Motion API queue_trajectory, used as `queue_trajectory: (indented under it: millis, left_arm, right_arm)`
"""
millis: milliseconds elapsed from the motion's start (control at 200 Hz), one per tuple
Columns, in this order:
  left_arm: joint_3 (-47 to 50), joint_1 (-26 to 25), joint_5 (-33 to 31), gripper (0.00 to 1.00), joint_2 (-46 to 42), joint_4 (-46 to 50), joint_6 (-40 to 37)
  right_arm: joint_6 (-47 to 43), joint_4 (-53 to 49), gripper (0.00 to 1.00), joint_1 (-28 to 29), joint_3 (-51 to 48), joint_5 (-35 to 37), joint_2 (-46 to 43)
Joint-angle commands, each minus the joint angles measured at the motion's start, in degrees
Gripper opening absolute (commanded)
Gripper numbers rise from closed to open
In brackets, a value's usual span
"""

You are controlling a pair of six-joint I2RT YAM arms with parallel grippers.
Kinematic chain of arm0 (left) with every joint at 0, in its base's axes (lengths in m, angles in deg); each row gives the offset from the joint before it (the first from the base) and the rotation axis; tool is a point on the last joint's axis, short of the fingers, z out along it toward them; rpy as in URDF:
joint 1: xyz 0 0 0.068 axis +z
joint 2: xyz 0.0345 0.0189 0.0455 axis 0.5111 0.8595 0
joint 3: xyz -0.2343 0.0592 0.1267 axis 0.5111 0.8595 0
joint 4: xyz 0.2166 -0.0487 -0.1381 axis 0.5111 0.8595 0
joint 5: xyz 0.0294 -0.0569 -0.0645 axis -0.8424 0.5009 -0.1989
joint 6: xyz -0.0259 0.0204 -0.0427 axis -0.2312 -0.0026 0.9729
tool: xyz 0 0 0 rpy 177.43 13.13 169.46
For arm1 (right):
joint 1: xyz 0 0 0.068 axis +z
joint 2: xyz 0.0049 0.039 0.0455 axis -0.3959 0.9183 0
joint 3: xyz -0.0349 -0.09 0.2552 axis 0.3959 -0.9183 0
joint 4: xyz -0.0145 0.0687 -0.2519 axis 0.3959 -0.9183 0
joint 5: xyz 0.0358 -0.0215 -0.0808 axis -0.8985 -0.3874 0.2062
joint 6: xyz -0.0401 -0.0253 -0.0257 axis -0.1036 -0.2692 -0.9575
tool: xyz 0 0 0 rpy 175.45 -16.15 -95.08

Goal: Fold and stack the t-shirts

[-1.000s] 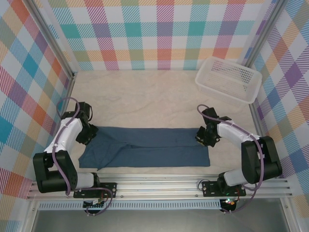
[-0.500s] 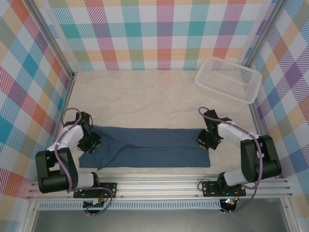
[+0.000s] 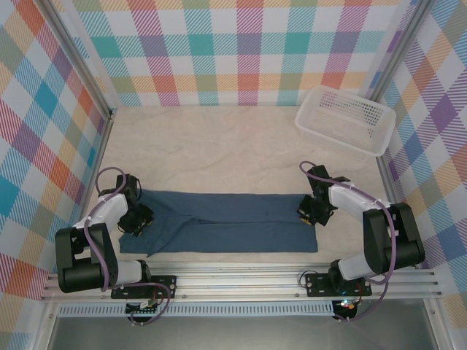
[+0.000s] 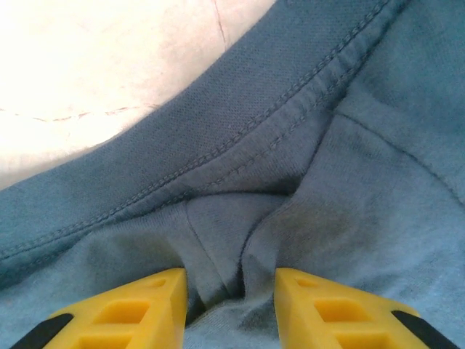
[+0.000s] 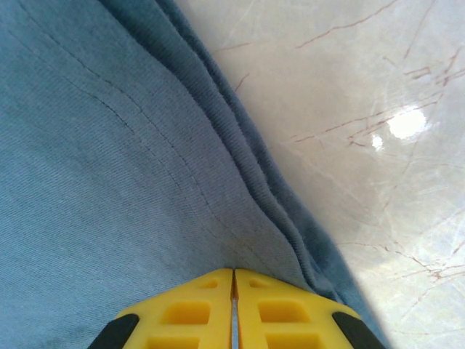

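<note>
The t-shirt (image 3: 219, 222) lies as a long strip running from one gripper to the other. The left gripper (image 4: 231, 282) is spread, with a cloth pucker between its fingers. The right gripper (image 5: 233, 275) is pressed together on the opposite edge. Lengthwise fold looks done imo, so next it needs fresh end grips to fold it crosswise.

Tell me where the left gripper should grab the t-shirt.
Pinch the raised pucker just inside the stitched edge band at the left end, from straight above: the t-shirt lies flat elsewhere, and that ridge stands inside the open left gripper.
</note>
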Motion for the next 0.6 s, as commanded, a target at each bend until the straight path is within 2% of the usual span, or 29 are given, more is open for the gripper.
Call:
queue_trajectory:
  millis: [0,430,595]
  left_arm:
    - [1.0,0.4,0.3,0.37,-1.7,-3.2,-1.3]
    - [-1.3,-0.8,1.1,0.22,-3.3,-0.4,0.1]
    - [-2.6,-1.4,0.4,0.21,-3.6,1.5,0.5]
  right_arm:
    - [-0.5,-0.3,0.10,-0.2,0.4,-0.7,1.1]
    - [-0.6,-0.5,0.08,-0.1,0.6,-0.6,1.2]
    - [-0.7,-0.7,0.08,-0.1,0.8,-0.4,1.2]
